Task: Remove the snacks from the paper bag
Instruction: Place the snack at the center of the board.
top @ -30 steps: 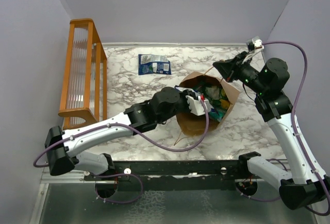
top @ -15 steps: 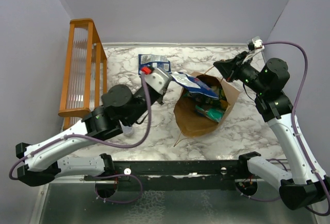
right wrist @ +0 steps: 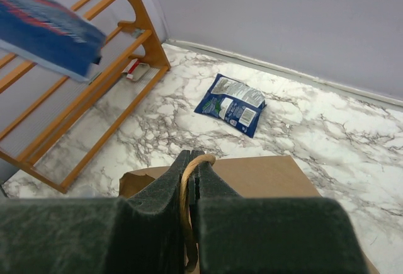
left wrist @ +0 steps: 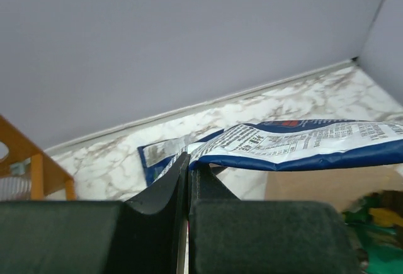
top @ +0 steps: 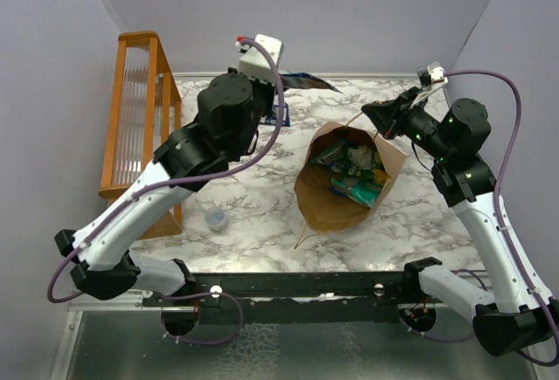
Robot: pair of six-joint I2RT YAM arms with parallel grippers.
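Note:
The brown paper bag (top: 325, 207) lies open on the marble table, with green and teal packets (top: 354, 169) inside. My right gripper (top: 376, 114) is shut on the bag's twisted handle (right wrist: 186, 192) at its far rim (right wrist: 252, 179). My left gripper (top: 279, 81) is raised over the back of the table and shut on the corner of a dark blue packet (top: 307, 81), which hangs flat in the air (left wrist: 296, 145). The same packet shows at the top left of the right wrist view (right wrist: 47, 28). A second blue packet (right wrist: 232, 104) lies on the table behind the bag.
An orange wooden rack (top: 140, 118) stands along the left wall. A small clear round cap (top: 215, 218) lies on the table left of the bag. Purple walls close in the back and both sides.
My left gripper came out of the bag with the dark blue packet and rose up and back over the table's far side. The right gripper has not moved.

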